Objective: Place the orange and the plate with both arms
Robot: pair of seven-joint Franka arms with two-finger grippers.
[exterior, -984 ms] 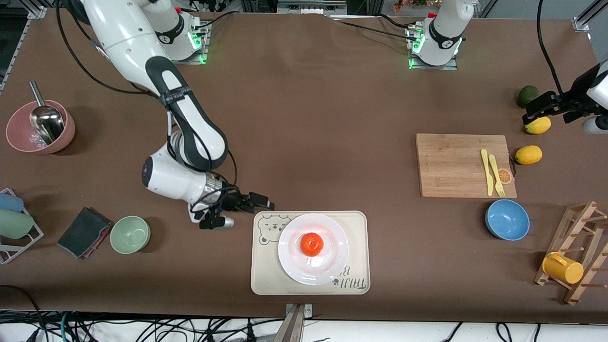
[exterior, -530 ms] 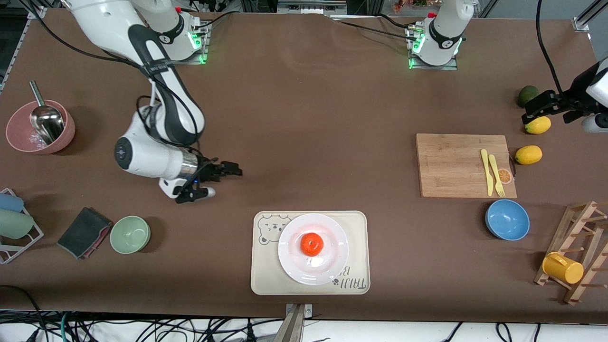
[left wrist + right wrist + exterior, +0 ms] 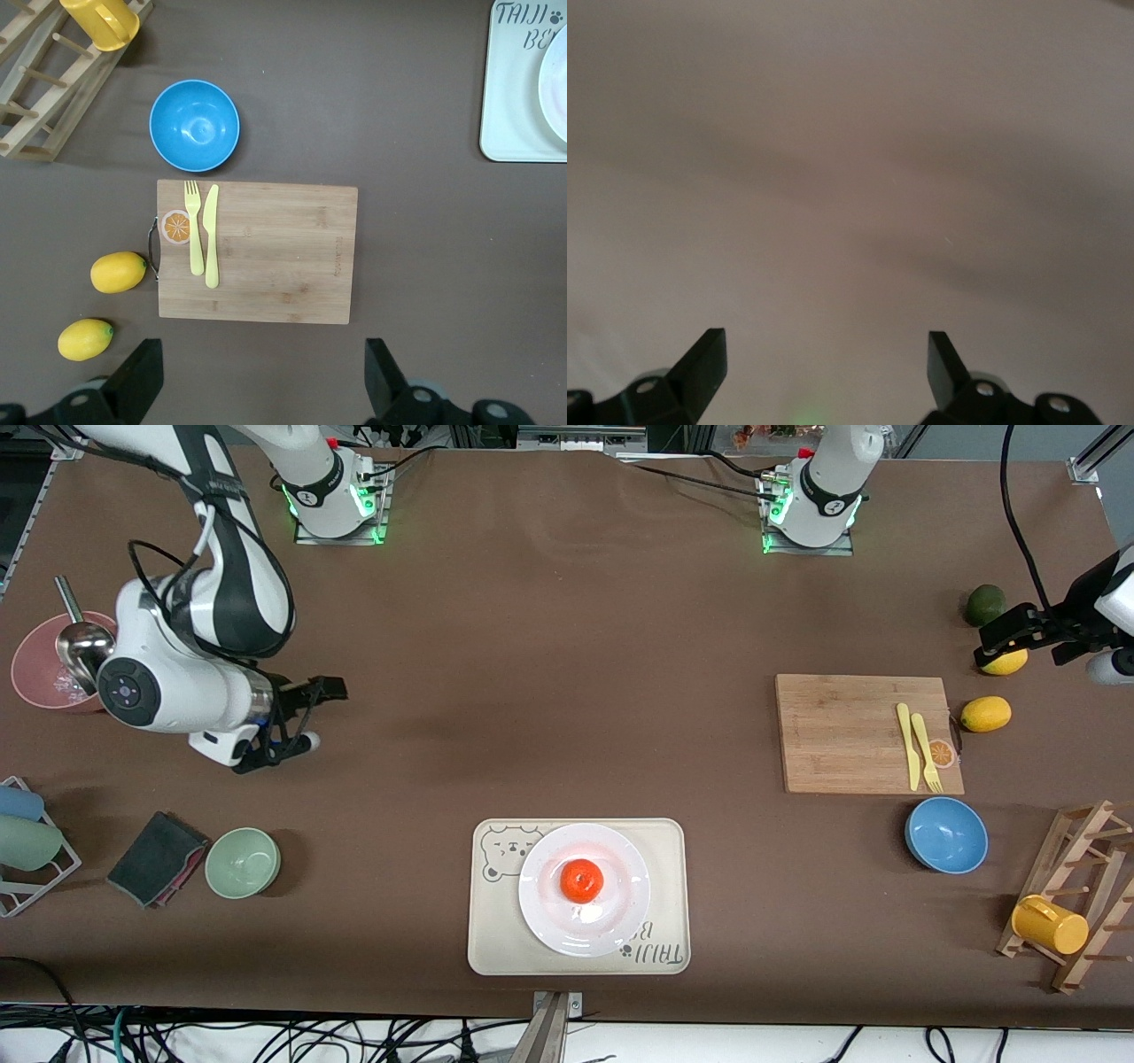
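Observation:
The orange point(image 3: 582, 880) sits in the middle of the white plate point(image 3: 622, 865), which rests on a cream tray point(image 3: 493, 939) near the table's front edge. My right gripper point(image 3: 319, 712) is open and empty over bare table, well away from the tray toward the right arm's end. The right wrist view point(image 3: 824, 359) shows only brown table. My left gripper point(image 3: 994, 641) is open and empty over a lemon point(image 3: 1006, 662) at the left arm's end. The left wrist view point(image 3: 261, 381) shows the plate's edge point(image 3: 558, 84) on the tray point(image 3: 514, 97); the orange is out of that view.
A wooden cutting board point(image 3: 842, 731) carries a yellow fork and knife. A second lemon point(image 3: 985, 713), an avocado point(image 3: 983, 603), a blue bowl point(image 3: 946, 834) and a rack with a yellow mug point(image 3: 1049, 924) are around it. A green bowl point(image 3: 243, 862), a cloth and a pink bowl with a scoop point(image 3: 40, 673) stand at the right arm's end.
My right gripper has drawn back from beside the tray toward the right arm's end of the table. The orange, plate and left arm have hardly moved.

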